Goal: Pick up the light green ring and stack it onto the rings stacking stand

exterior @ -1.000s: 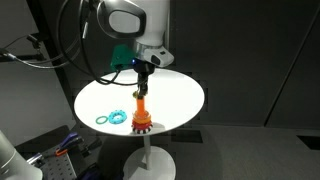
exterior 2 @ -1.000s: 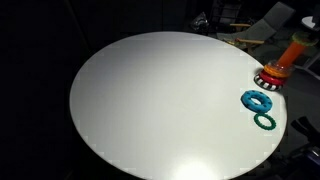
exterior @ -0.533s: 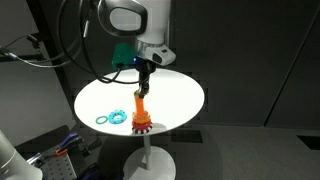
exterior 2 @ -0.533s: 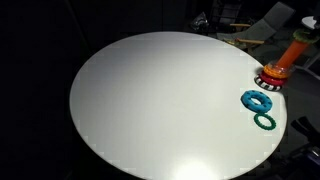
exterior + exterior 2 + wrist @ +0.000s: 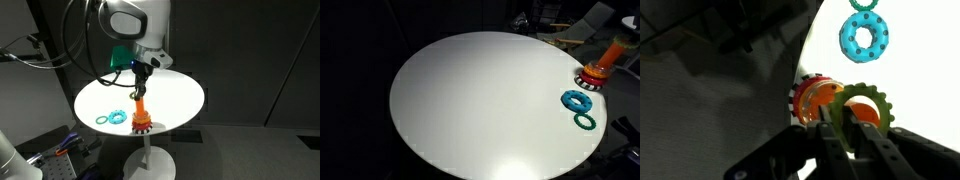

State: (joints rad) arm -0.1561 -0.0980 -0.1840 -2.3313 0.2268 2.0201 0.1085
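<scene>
Barely anything has shifted since a moment ago: my pincer (image 5: 140, 78) still hovers, closed on the light green ring (image 5: 868, 96), just above the rings stacking stand (image 5: 141, 115) at the edge of the surface (image 5: 470, 100), beside a cyan ring and a green ring.

In pincer (image 5: 854, 128), light green ring (image 5: 868, 96) over orange-pegged stand (image 5: 809, 98).

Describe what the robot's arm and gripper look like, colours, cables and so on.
The arm has a bulky, rounded white shell with a grey circular cap on one joint. A green block sits by the wrist, and black cables loop alongside. The gripper is black; in the wrist view its fingers look dark and slim. No markings are legible.
</scene>
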